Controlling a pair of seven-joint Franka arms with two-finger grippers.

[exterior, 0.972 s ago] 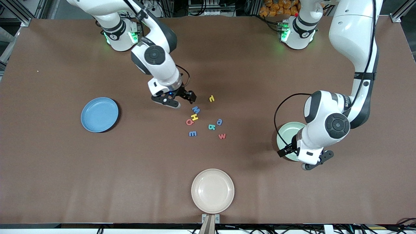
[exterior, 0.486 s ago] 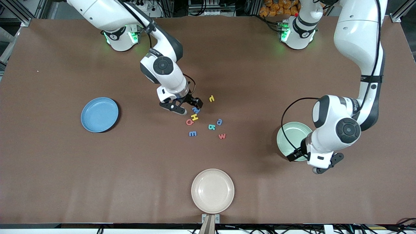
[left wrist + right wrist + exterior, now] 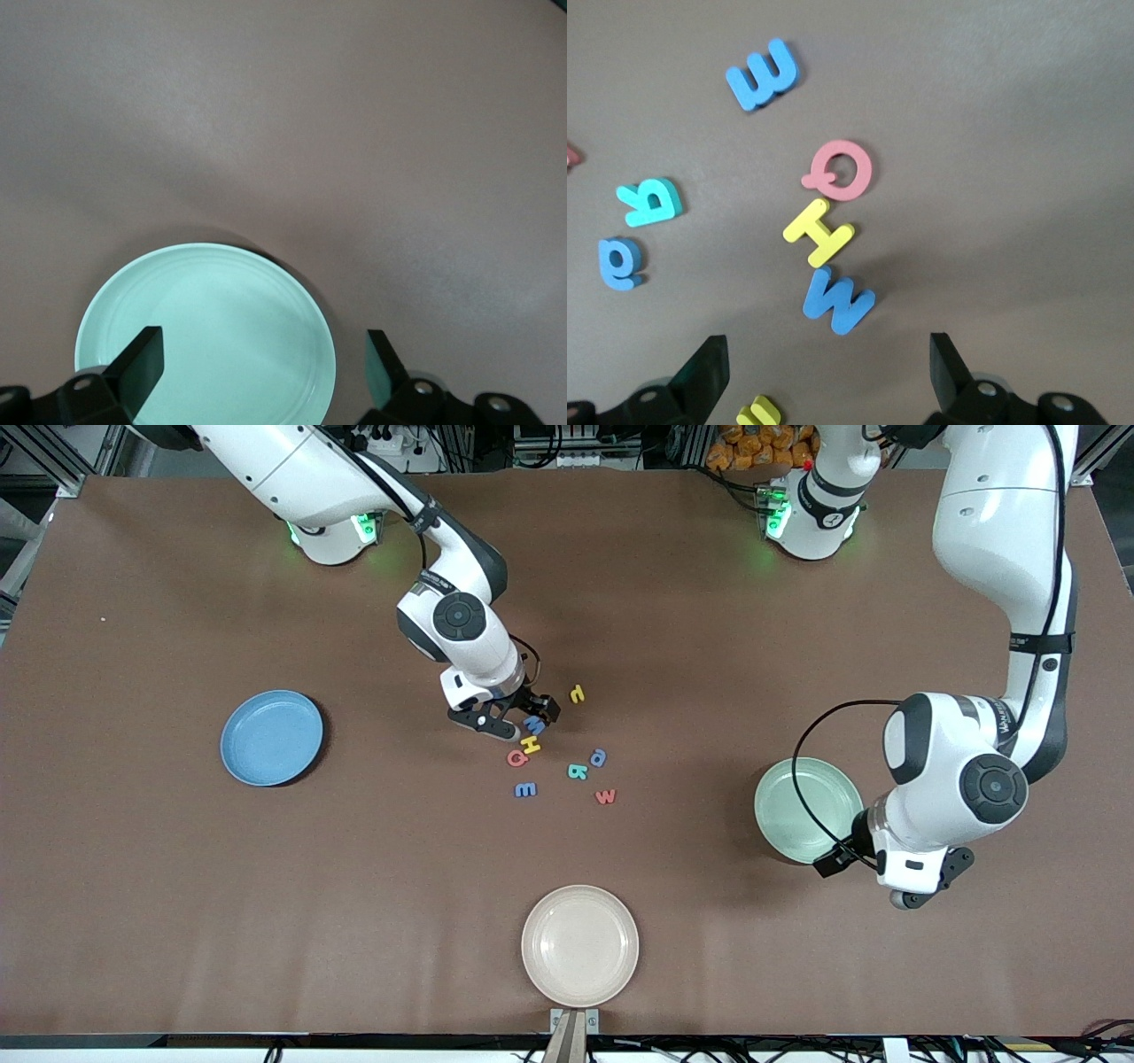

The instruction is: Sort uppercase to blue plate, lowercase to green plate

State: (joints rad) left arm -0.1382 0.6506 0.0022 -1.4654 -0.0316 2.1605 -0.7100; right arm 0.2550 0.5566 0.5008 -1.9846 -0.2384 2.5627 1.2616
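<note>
A brown matte tabletop (image 3: 177,886) fills the front view, bare apart from three plates and a small scatter of foam letters near its middle. Along the edge where the arm bases stand there are metal framing, cables and a bunch of orange objects (image 3: 753,447); a metal bracket (image 3: 574,1020) sits at the middle of the edge nearest the front camera.

The blue plate (image 3: 271,737) lies toward the right arm's end of the tabletop, empty. The green plate (image 3: 802,808) lies toward the left arm's end, also empty. A cream plate (image 3: 579,945) sits close to the edge nearest the front camera, midway along it.

The left claw (image 3: 261,372) hangs beside the green plate's rim, fingers spread apart and holding nothing. The right claw (image 3: 505,722) is low over the letter cluster, fingers apart and empty, with the blue W (image 3: 837,301) just under it.

The letters all lie flat on the tabletop between the blue and green plates. The yellow H (image 3: 531,745) touches the blue W, and the red Q (image 3: 516,758) touches the H on the side nearer the front camera. The blue m-like letter (image 3: 525,789) lies nearer the front camera than these. The teal letter (image 3: 578,771), a rounded blue letter (image 3: 599,757) and the red w (image 3: 606,796) lie toward the left arm's end of the cluster. The small yellow hooked letter (image 3: 577,693) lies closest to the arm bases.
</note>
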